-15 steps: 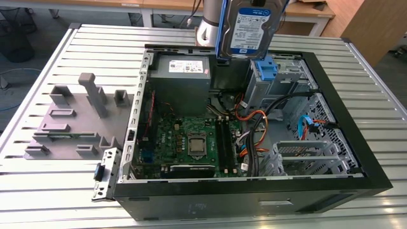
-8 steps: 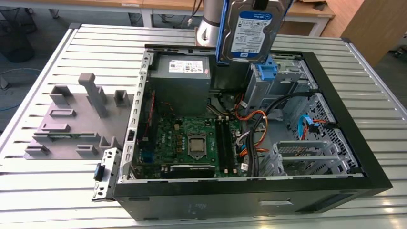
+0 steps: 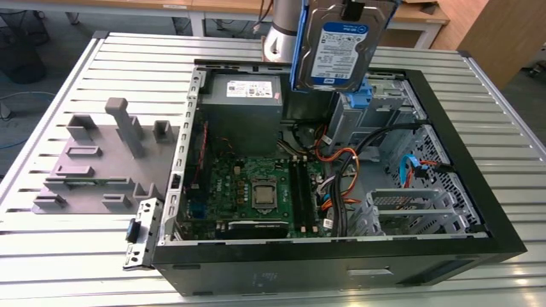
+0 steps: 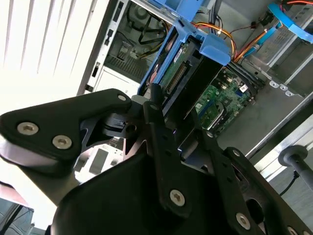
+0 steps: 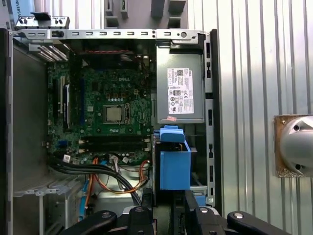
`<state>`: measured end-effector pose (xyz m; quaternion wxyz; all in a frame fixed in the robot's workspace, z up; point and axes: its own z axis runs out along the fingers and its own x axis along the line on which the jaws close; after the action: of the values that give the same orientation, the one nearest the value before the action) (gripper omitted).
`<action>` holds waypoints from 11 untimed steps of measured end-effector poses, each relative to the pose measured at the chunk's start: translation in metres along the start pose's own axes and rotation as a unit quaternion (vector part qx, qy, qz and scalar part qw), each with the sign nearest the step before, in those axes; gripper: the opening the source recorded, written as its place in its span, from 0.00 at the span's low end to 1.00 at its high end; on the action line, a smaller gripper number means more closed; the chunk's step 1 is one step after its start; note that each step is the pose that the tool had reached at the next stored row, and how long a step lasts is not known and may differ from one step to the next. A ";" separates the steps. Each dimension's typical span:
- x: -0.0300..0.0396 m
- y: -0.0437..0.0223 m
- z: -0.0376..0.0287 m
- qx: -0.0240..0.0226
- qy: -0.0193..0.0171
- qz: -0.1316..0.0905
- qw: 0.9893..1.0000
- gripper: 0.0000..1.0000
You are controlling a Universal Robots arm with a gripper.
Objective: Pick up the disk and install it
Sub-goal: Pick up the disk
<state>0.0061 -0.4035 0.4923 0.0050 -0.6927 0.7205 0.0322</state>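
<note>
The disk point(image 3: 341, 48), a silver drive with a white-and-blue label in a blue plastic carrier, hangs upright above the back of the open computer case point(image 3: 341, 259). My gripper point(image 3: 351, 7) is shut on its upper end at the frame's top edge. In the second wrist view the black fingers point(image 4: 157, 115) clamp the disk point(image 4: 183, 78) edge-on, with its connector end pointing down into the case. In the first wrist view the disk's blue carrier point(image 5: 174, 164) sits between the gripper point(image 5: 171, 213) and the case interior, beside the power supply.
The case lies open on a slatted metal table point(image 3: 128, 57), showing the motherboard point(image 3: 256, 192), a grey power supply box point(image 3: 243, 96), orange and black cables point(image 3: 341, 160), a blue bracket point(image 3: 362, 97) in the drive bay and a metal cage point(image 3: 410, 204). A grey fixture point(image 3: 102, 160) stands at the exterior view's left.
</note>
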 end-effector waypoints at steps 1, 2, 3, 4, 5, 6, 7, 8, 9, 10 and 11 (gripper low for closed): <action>0.0023 0.0000 -0.0001 0.000 0.000 0.000 1.000 0.35; 0.0045 -0.0001 -0.0003 0.000 0.000 0.000 1.000 0.35; 0.0068 -0.0001 -0.0004 0.000 0.000 0.000 1.000 0.35; 0.0091 -0.0002 -0.0005 0.000 0.000 0.000 1.000 0.35; 0.0115 -0.0002 -0.0006 0.000 0.000 0.000 1.000 0.35; 0.0139 -0.0003 -0.0007 0.000 0.000 0.000 1.000 0.35; 0.0163 -0.0004 -0.0008 0.000 0.000 0.000 1.000 0.35; 0.0185 -0.0005 -0.0009 0.000 0.000 0.000 1.000 0.35; 0.0208 -0.0005 -0.0010 0.000 0.000 0.000 1.000 0.35; 0.0231 -0.0006 -0.0011 0.000 0.000 0.000 1.000 0.35; 0.0256 -0.0006 -0.0012 0.000 0.000 0.000 1.000 0.35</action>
<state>0.0057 -0.4291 0.4922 0.0050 -0.6927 0.7205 0.0322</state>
